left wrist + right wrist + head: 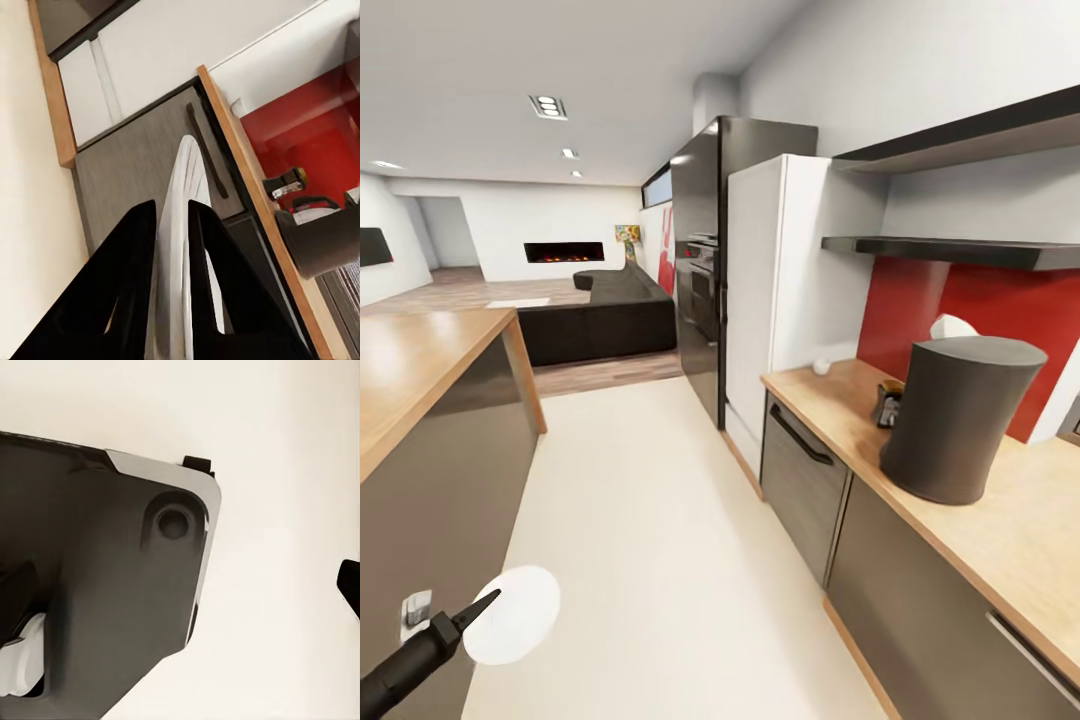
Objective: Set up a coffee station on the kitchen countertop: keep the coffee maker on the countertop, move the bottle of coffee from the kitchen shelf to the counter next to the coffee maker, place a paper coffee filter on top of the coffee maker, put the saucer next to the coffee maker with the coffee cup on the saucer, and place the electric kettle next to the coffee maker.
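I see my left arm at the bottom left of the head view, and most of it is cut off by the edge. Its fingers (pixel 478 612) are nearly shut on a thin white round thing, the saucer (pixel 515 614). In the head view the saucer shows its flat round face, over the pale floor (pixel 650 560).

In the left wrist view I see the saucer (pixel 180 247) from the side, so it looks like a thin white blade. It sits right in the gap between the two black fingers (pixel 124 292), and one finger is on each face. Its long line runs along the fingers and past their tips. The near part of it is hidden low down between the fingers.

To the right, the wooden surface (pixel 840 385) runs along the wall. A big dark round thing, which I take for the coffee maker (pixel 958 415), stands on it near the front edge. A small dark thing with a yellow bit (pixel 887 403) sits just behind its left side, and I cannot tell what it is. A small white ball (pixel 821 366) lies at the far left corner by the white fridge (pixel 780 300).

In the right wrist view I see a dark robot part (pixel 105 585) over the pale floor. One black finger tip (pixel 351 585) pokes in at the edge, so I cannot tell if those fingers are open or closed.
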